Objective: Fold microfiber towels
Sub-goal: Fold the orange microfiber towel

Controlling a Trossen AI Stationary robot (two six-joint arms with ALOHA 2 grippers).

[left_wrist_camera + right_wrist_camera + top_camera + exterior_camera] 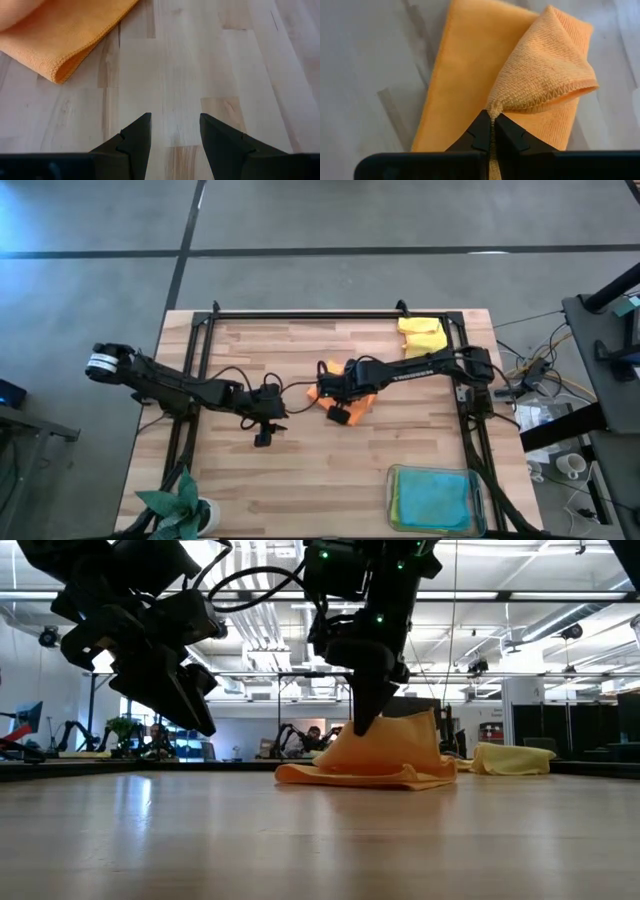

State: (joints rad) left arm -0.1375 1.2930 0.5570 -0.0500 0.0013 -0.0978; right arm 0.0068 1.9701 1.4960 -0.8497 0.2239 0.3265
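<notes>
An orange microfiber towel (362, 406) lies near the middle of the table as a folded strip (455, 75), its flat part resting on the wood (340, 776). My right gripper (492, 120) is shut on one raised part of it and stands right over it (362, 725). My left gripper (175, 125) hangs open above bare wood to the towel's left (265, 430), touching nothing; a folded edge of the towel (65, 50) lies ahead of it. Yellow towels (421, 336) lie at the far right. My right gripper pinches a corner of the orange towel (494, 106) between its two fingertips, coming from above and pointing steeply down. The cloth rises to the fingers in a peak (400, 740), with its stitched edge (545, 95) curling beside them. The rest of the towel stays flat on the table.
A clear tray (392, 498) at the near right holds a light blue towel (438, 500) over a green one. A small plant (180, 505) stands at the near left corner. A black frame (300, 315) runs along the far edge and sides.
</notes>
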